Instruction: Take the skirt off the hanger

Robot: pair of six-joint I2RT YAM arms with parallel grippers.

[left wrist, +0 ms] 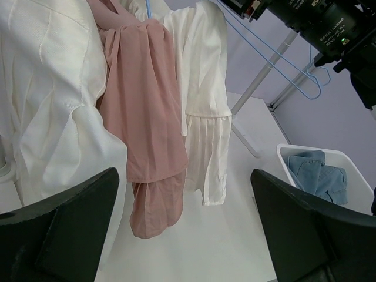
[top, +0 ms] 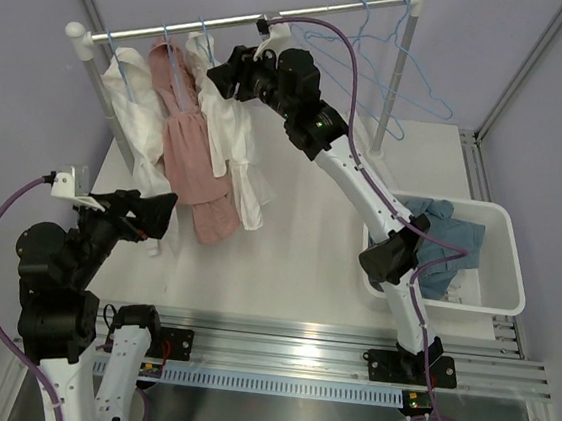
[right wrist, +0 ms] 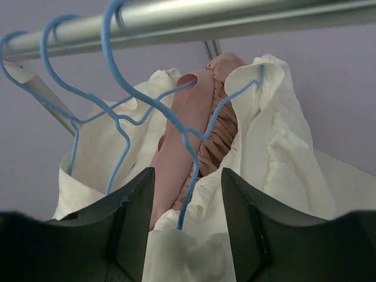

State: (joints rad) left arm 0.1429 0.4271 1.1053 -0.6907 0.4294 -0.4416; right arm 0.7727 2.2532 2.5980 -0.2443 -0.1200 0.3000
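Observation:
Three garments hang on blue hangers from the steel rail (top: 251, 21): a white one (top: 140, 120), a pink one (top: 192, 151) and a cream one with a pleated hem (top: 233, 140). I cannot tell which is the skirt. My right gripper (top: 214, 78) is open, up at the cream garment's shoulder. In the right wrist view its fingers straddle that garment's blue hanger wire (right wrist: 188, 141) and bunched cream cloth (right wrist: 282, 153), gripper (right wrist: 188, 205) not closed. My left gripper (top: 155, 215) is open and empty, low at the left, facing the hems (left wrist: 147, 100), gripper (left wrist: 185, 217).
Several empty blue hangers (top: 397, 62) hang at the rail's right end. A white bin (top: 498, 294) with blue denim (top: 439, 237) stands at the right. The rack's posts stand on the white table at left and right.

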